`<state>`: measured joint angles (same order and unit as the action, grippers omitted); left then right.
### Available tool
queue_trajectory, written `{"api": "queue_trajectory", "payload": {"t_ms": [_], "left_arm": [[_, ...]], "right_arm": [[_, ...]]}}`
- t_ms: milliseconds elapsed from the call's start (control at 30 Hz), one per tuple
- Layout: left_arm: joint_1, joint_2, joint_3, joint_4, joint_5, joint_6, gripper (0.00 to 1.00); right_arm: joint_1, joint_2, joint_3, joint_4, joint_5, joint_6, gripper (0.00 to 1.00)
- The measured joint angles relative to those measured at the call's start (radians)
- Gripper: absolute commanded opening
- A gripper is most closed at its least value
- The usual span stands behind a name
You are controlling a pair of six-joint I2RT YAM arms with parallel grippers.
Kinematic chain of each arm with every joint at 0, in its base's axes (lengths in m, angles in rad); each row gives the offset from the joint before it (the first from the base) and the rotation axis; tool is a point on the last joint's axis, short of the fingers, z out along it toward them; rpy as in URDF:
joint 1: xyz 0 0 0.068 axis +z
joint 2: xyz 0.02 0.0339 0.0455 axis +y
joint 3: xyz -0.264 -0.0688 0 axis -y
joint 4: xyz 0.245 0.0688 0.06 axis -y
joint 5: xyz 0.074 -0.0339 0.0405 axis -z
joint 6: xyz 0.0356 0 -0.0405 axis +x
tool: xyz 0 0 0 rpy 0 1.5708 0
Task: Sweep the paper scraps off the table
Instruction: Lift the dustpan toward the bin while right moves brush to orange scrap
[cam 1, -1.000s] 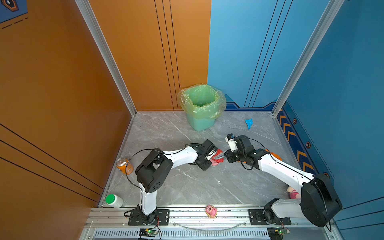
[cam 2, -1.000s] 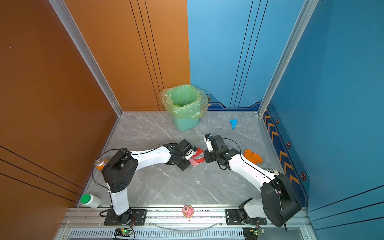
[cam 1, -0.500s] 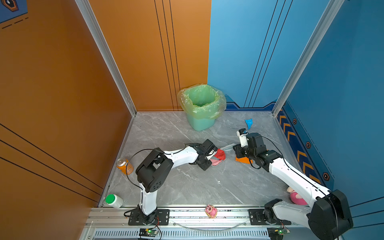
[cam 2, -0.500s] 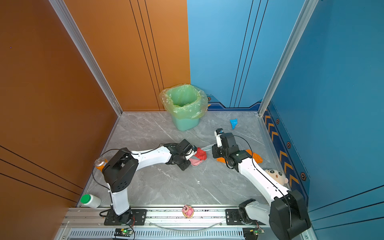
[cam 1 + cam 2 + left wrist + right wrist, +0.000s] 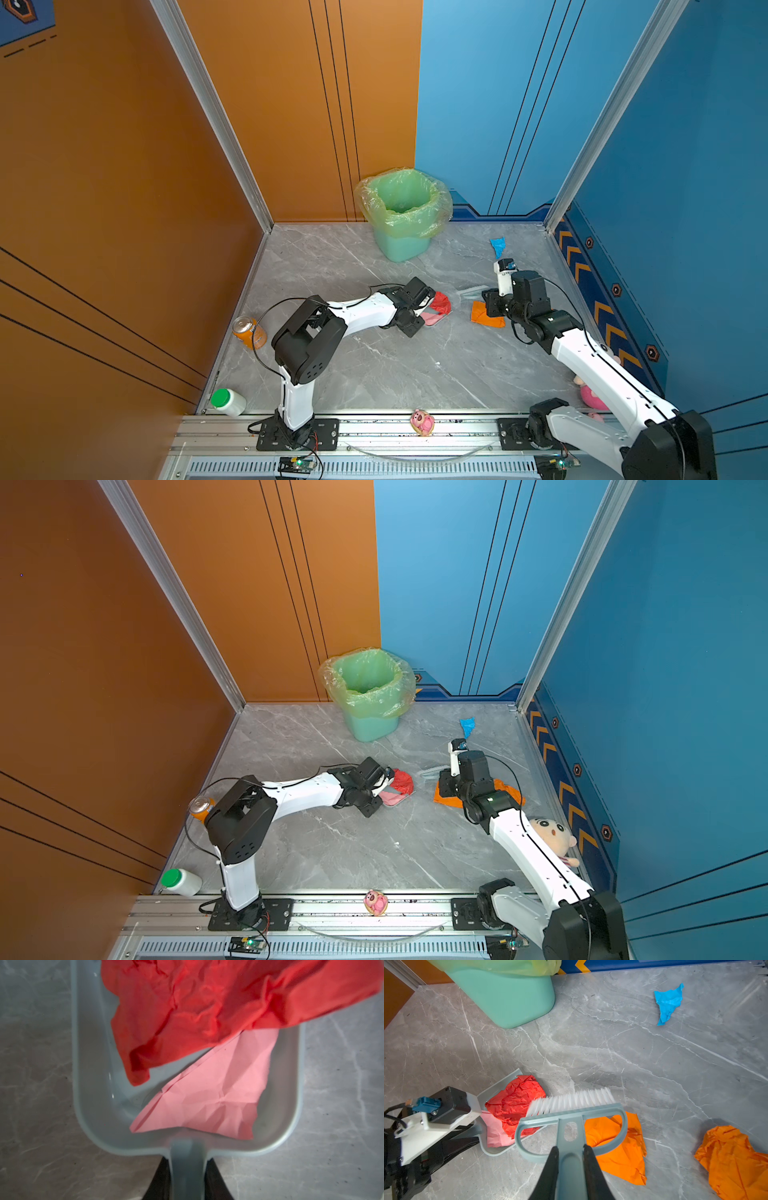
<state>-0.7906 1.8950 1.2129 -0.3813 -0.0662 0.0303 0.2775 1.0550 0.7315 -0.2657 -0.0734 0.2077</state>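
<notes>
Toward the middle of the bench, the left gripper had not moved. It stayed clamped on the handle of the dustpan, which lay flat with its mouth toward the right edge. The pink scrap lay inside the pan, and the red scrap sat on top of it, spilling over the open lip.

What had changed was the right gripper. A second before, it had held the brush at the pan's mouth, against the red scrap. Since then it had swung off toward the right edge. It now squeezed the brush handle over the far side of an orange scrap, clear of the pan. Whether the bristles touched the bench could not be told.

The red-and-pink sweep therefore looked finished. The brush seemed to be lining up on the next piece, to drag it back to the waiting pan. A second orange scrap lay nearer the right edge, apart from the first.

Farther back, near the far right corner, the blue scrap lay well away from both tools. At the far edge stood the lined bin, and the loaded pan had not yet been carried to it.
</notes>
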Motion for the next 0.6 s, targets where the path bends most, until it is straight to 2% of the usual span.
{"api": "queue_trajectory", "payload": {"t_ms": [600], "left_arm": [[0.032,-0.016,0.009,0.043,-0.013,0.001,0.00]], "right_arm": [[-0.068,-0.090,-0.041,-0.004,0.053,0.037,0.00]]}}
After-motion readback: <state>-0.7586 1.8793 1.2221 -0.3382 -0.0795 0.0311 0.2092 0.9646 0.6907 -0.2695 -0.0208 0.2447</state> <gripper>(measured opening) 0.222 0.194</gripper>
